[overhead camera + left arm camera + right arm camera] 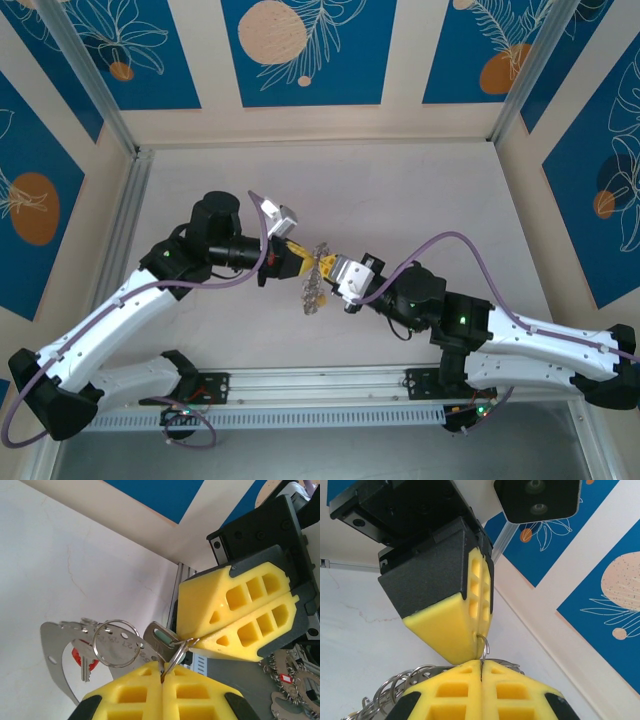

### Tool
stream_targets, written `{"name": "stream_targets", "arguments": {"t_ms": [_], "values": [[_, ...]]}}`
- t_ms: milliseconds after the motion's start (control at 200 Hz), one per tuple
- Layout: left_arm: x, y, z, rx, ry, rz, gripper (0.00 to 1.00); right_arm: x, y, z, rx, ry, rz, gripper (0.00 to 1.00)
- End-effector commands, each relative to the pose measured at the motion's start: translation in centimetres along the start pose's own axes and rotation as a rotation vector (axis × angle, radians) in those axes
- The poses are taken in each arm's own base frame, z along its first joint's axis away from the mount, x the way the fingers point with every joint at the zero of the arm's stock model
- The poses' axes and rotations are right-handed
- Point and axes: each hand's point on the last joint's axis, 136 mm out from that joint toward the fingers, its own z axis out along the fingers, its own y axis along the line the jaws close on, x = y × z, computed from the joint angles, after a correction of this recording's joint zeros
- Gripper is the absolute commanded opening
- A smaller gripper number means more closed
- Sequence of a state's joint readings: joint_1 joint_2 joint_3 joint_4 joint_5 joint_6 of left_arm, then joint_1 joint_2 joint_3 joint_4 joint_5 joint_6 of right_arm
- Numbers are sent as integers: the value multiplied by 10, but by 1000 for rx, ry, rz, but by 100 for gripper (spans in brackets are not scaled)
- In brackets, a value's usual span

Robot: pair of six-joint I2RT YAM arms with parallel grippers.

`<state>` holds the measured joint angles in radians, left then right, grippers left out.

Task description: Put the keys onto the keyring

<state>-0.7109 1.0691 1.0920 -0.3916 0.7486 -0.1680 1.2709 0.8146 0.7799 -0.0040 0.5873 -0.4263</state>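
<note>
The two grippers meet tip to tip above the middle of the table, left gripper (pixel 300 262) and right gripper (pixel 330 272). The keyring (pixel 314 285) hangs between them. In the left wrist view my left gripper (pixel 163 672) is shut on a small split ring beside a pale teal-headed key (pixel 162 642). The right gripper (pixel 194 642) pinches that same ring from the side. The keyring's flat grey plate (pixel 52 650) carries a red-headed key (pixel 82 661) and a larger split ring (pixel 116 643). From the right wrist, the right gripper (pixel 481 664) is shut on the small ring (pixel 484 647), under the left gripper (pixel 476 640).
An aluminium rail (pixel 320 385) runs along the near edge between the arm bases. Cream walls with blue panels (pixel 300 50) close the back and sides. Several split rings (pixel 395 685) bunch at the right gripper's left. More silvery metal pieces (pixel 295 675) show past the right gripper.
</note>
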Motion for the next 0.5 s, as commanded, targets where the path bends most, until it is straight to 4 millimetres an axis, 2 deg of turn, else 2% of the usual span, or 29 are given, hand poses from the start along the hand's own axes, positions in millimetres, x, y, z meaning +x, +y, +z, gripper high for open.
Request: {"name": "stream_targets", "arguments": {"t_ms": [0, 200, 495], "values": [[-32, -22, -9, 46, -83, 71, 0, 4, 20, 0, -77, -18, -41, 0], [-34, -22, -9, 39, -90, 75, 0, 3, 20, -13, -125, -58, -9, 0], [-38, -24, -11, 44, -99, 74, 0, 8, 22, -7, -140, -25, -11, 0]]}}
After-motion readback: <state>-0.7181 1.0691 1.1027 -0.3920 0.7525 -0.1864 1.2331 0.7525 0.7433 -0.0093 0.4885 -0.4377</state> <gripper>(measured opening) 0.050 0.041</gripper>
